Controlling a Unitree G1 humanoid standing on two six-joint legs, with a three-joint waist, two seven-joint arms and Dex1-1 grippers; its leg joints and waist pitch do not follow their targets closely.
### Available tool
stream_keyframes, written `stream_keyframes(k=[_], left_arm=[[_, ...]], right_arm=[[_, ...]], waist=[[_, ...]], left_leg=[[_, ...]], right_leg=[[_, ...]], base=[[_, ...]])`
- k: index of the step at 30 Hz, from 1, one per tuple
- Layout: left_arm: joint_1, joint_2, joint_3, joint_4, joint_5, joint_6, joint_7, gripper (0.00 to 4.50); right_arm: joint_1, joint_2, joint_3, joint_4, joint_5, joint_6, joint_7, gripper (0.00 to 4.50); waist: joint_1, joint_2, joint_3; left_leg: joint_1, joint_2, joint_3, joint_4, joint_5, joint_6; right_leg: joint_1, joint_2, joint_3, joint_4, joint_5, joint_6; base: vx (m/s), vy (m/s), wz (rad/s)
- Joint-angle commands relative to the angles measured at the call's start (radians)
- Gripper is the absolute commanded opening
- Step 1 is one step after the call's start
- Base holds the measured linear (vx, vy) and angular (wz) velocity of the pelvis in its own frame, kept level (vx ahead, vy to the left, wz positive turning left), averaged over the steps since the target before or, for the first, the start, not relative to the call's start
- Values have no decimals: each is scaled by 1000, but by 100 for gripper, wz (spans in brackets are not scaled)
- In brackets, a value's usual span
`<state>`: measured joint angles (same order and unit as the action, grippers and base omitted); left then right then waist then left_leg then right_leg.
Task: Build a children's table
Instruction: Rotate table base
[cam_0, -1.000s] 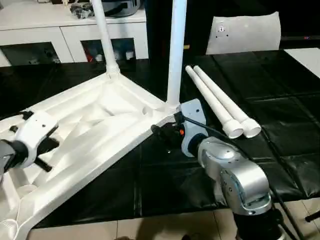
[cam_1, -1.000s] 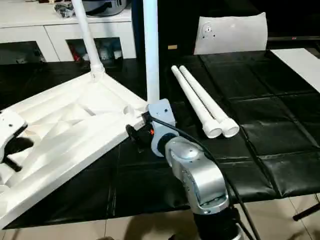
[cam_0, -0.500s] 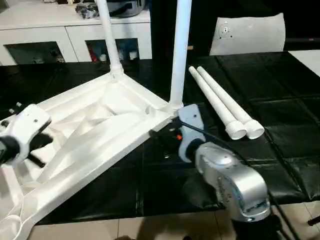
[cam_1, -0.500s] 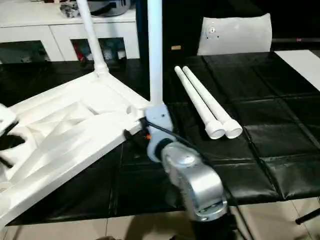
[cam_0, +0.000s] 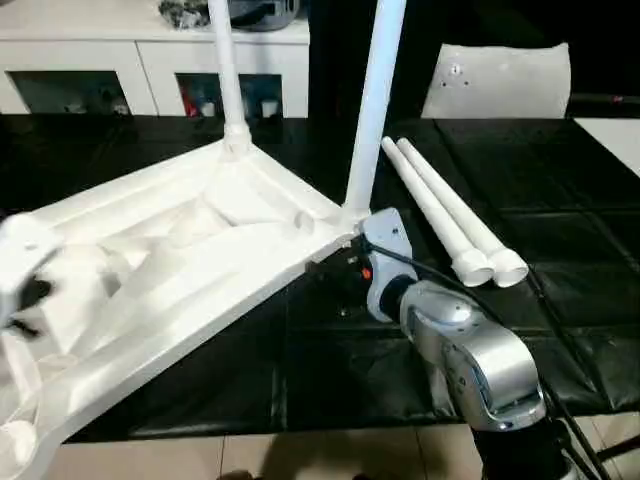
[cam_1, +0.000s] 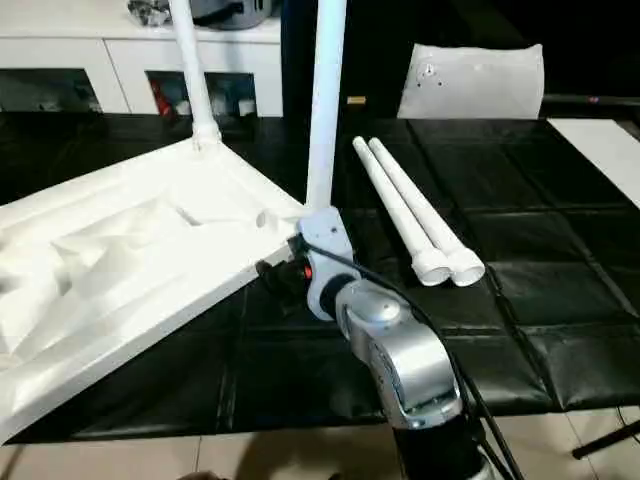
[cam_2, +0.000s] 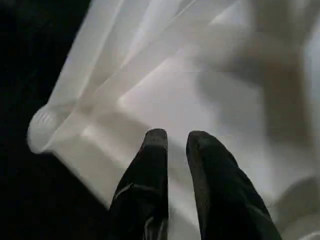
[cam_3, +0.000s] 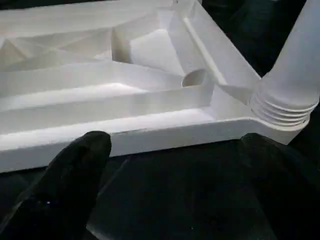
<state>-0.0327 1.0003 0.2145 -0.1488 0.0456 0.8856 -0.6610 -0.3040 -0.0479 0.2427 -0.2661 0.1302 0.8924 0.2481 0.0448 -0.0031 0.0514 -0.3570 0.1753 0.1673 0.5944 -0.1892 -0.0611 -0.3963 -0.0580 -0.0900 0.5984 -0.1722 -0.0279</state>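
Table top (cam_0: 170, 270): lying ribbed underside up on the black mat (cam_0: 560, 250), reaching from the robot's left to centre.
Fitted legs: one (cam_0: 375, 110) standing in the near corner socket, another (cam_0: 226, 80) in the far corner.
Loose legs (cam_0: 450, 215): two lying side by side on the mat, touching, long axes running away from the robot, open ends nearest.
Right gripper (cam_3: 175, 165): hovering with fingers spread wide, gripping nothing, just beside the near fitted leg; the nearer arm to the loose legs, which are lying to its right.
Left gripper (cam_2: 177, 137): fingers almost together, empty, hanging over the ribs.
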Motion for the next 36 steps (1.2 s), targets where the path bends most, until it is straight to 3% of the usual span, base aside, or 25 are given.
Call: stream_keyframes(k=[1, 7, 9, 14, 15, 16, 18, 21, 22, 23, 25, 26, 29, 33, 36], left_arm=[[4, 8, 19, 23, 15, -14, 16, 85], [11, -65, -10, 78, -12, -85, 45, 85], [28, -51, -20, 88, 17, -79, 61, 85], [53, -8, -31, 132, 67, -106, 91, 85], [50, -9, -22, 141, 68, -115, 97, 85], [47, -6, -14, 143, 70, -126, 103, 85], [37, -19, 12, 147, 68, -143, 119, 85], [28, -18, 12, 164, 65, -162, 127, 85], [28, -14, 7, 168, 67, -167, 126, 85], [29, -26, -10, 183, 59, -175, 114, 85], [30, -33, -17, 190, 54, -178, 108, 85], [36, -56, -61, 211, 41, -165, 78, 85], [52, -43, -128, 226, 51, -145, 25, 85], [58, -32, -145, 211, 35, -144, -23, 85], [23, -64, -178, 156, -29, -129, -98, 85]], right_arm=[[10, 1, 4, 12, 3, 8, 0, 450], [5, -6, 10, 116, -14, -70, 6, 450], [8, -9, 6, 147, -18, -87, 7, 450], [-2, -8, -9, 194, -19, -120, 7, 450], [-8, -14, -6, 204, -22, -129, 13, 450], [-13, -13, -12, 214, -21, -138, 12, 450], [-21, -13, -20, 235, -21, -160, 13, 450], [-33, -11, -24, 258, -19, -171, 16, 450], [-35, -9, -26, 262, -18, -172, 16, 450], [-42, -8, -24, 276, -20, -183, 21, 450], [-45, -8, -22, 283, -22, -188, 24, 450], [-63, -1, -28, 328, -22, -219, 29, 450], [-100, 19, -45, 418, -16, -270, 26, 450], [-126, 31, -53, 477, -16, -303, 23, 450], [-172, 35, -54, 590, -33, -359, 19, 450]], waist=[[3, 27, -44], [11, 29, -42], [13, 34, -46], [11, 25, -44], [11, 31, -44], [11, 27, -44], [13, 33, -44], [14, 31, -45], [14, 31, -44], [14, 24, -45], [13, 28, -44], [11, 15, -44], [12, 26, -44], [10, 22, -42], [10, 26, -44]], left_leg=[[23, 48, -34, -86, -363, -46], [30, 50, -35, -88, -416, -61], [26, 50, -37, -89, -410, -59], [26, 48, -37, -88, -415, -48], [27, 48, -38, -88, -416, -48], [29, 50, -38, -89, -414, -47], [29, 52, -39, -90, -427, -54], [29, 50, -39, -89, -434, -55], [29, 50, -39, -89, -432, -54], [27, 50, -38, -89, -418, -49], [29, 51, -38, -89, -422, -51], [28, 52, -35, -90, -418, -47], [33, 53, -37, -89, -429, -53], [30, 53, -37, -90, -436, -52], [35, 55, -36, -89, -435, -58]], right_leg=[[22, -85, 66, -88, -465, -68], [17, -88, 66, -93, -456, -80], [23, -89, 67, -89, -442, -81], [23, -87, 66, -93, -458, -76], [22, -87, 66, -93, -459, -77], [21, -87, 66, -94, -454, -79], [21, -87, 66, -90, -431, -92], [24, -87, 66, -88, -420, -101], [24, -88, 66, -88, -419, -101], [25, -90, 67, -87, -421, -102], [23, -89, 67, -88, -430, -102], [23, -88, 68, -89, -432, -101], [18, -92, 70, -89, -447, -108], [21, -93, 70, -90, -444, -114], [19, -93, 70, -87, -428, -123]], base=[[0, 0, 0], [0, 0, 0], [0, 0, 0], [0, 0, 0], [0, 0, 0], [0, 0, 0], [0, 0, 0], [0, 0, 0], [0, 0, 0], [0, 0, 0], [0, 0, 0], [0, 0, 0], [0, 0, 0], [0, 0, 0], [0, 0, 0]])
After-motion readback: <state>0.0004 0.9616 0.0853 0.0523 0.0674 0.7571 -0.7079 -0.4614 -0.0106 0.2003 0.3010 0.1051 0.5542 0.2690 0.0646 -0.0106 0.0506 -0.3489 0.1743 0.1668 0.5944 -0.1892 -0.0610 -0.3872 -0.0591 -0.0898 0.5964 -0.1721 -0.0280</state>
